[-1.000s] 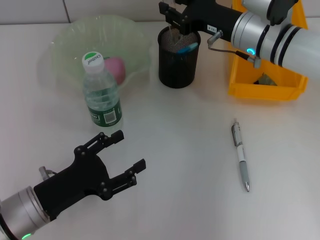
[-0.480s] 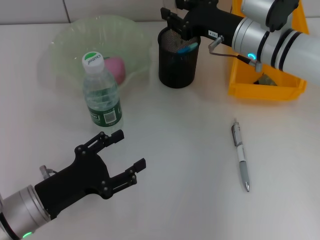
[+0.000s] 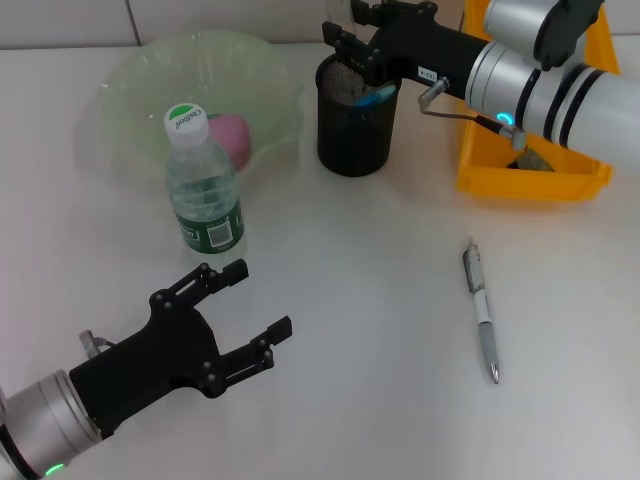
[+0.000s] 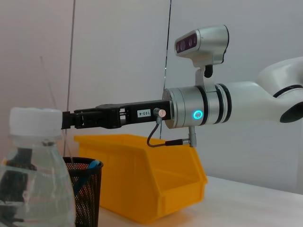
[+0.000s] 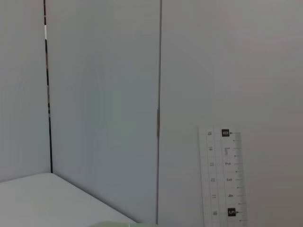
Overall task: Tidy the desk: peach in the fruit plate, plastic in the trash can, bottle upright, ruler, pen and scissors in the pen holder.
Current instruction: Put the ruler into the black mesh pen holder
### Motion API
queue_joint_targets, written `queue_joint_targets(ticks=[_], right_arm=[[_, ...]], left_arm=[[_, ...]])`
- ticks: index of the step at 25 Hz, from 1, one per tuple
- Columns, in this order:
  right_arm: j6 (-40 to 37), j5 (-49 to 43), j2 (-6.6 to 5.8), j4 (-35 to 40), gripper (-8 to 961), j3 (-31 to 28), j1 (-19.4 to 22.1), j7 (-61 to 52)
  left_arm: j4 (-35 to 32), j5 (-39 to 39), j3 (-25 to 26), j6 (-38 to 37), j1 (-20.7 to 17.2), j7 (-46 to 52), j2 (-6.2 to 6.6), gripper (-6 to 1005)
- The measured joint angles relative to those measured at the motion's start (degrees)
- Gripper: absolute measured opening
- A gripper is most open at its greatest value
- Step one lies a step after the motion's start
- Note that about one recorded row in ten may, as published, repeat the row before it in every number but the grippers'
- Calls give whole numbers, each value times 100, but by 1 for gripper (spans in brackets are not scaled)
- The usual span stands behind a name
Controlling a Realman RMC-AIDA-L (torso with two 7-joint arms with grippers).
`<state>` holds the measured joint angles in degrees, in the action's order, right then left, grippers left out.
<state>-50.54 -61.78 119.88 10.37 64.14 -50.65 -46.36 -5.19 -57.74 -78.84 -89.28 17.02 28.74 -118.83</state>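
My right gripper (image 3: 362, 30) hovers partly closed just above the far rim of the black mesh pen holder (image 3: 355, 135); the left wrist view shows it side-on (image 4: 66, 120). A clear ruler (image 5: 222, 177) stands upright close before the right wrist camera. A blue handle (image 3: 378, 95), apparently the scissors, shows inside the holder. The silver pen (image 3: 481, 310) lies on the table at the right. The bottle (image 3: 203, 190) stands upright beside the green fruit plate (image 3: 130, 80), which holds the pink peach (image 3: 230, 135). My left gripper (image 3: 262, 298) rests open at the front left.
A yellow bin (image 3: 530, 185) stands right of the pen holder, with a crumpled piece (image 3: 530, 158) inside. The right forearm reaches across above the bin. White tabletop lies between the left gripper and the pen.
My right gripper has moved down a little toward the pen holder's mouth. The left arm, bottle, pen and plate have not moved.
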Motion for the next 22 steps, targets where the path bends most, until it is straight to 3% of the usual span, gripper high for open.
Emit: queue_joint_targets(ticks=[15, 18, 22], right_arm=[[-287, 0, 0, -21, 433, -52, 177, -52], [-767, 104, -1, 309, 460, -245, 504, -333], [-1284, 264, -36, 1737, 544, -267, 1444, -1598]], left_arm=[[-9, 0, 0, -2, 28, 0, 0, 811], [-9, -1, 0, -6, 32, 0, 0, 811], [-9, -1, 21, -30, 28, 0, 6, 811]])
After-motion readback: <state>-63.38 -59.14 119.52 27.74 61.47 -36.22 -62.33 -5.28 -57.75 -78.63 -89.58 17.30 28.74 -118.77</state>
